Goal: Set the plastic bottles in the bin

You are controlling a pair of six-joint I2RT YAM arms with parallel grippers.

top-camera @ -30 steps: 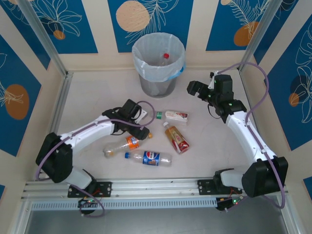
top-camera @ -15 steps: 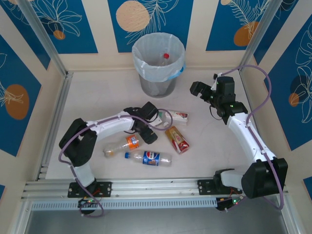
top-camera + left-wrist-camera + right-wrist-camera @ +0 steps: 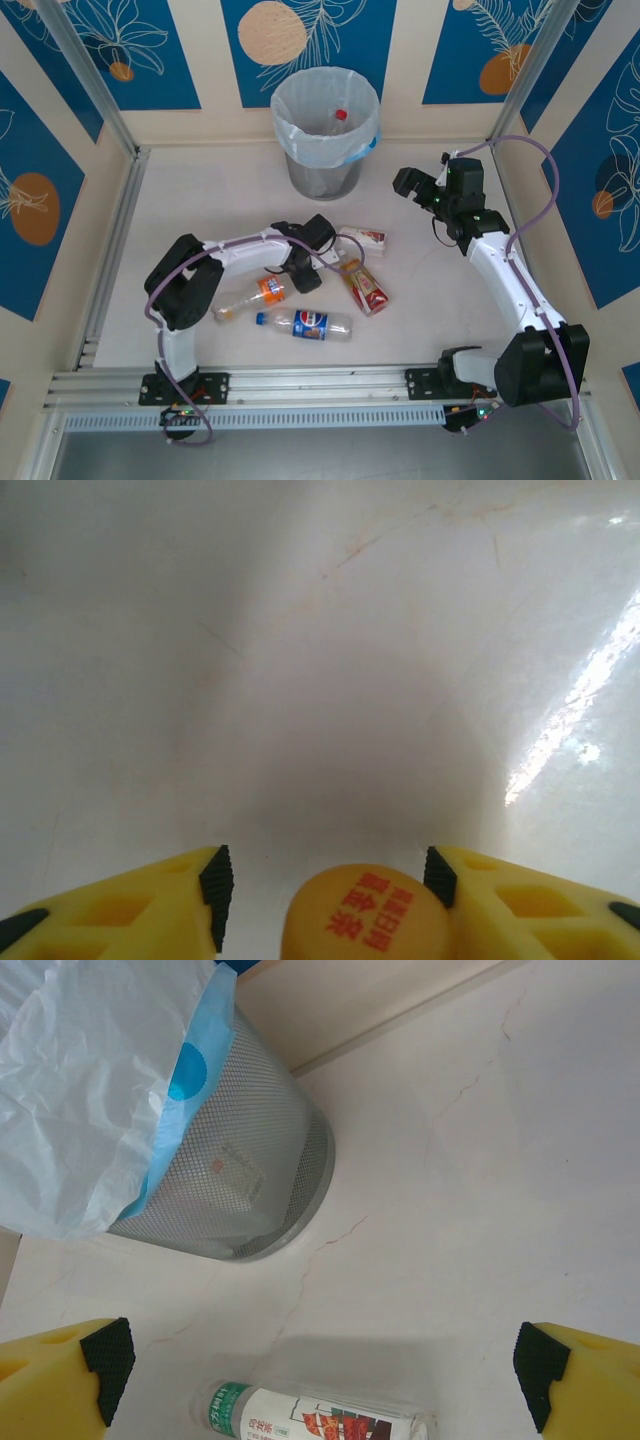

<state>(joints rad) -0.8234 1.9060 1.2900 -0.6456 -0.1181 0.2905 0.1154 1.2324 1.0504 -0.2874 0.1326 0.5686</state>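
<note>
While astride an orange cap (image 3: pixel 360 920), left tool (image 3: pixel 328 878) half-spread; right tool (image 3: pixel 320 1358) wide, bottle (image 3: pixel 310 1415) and bin (image 3: pixel 240 1160) ahead.

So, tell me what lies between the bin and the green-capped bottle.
Bare table: nothing lies between the bin and the green-capped bottle, as the right wrist view shows.

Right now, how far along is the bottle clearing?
Done: one red-capped bottle shows in the bin. In hand: left gripper straddles an orange cap, not yet clamped. Left: four bottles lie on the table; right gripper open.
</note>
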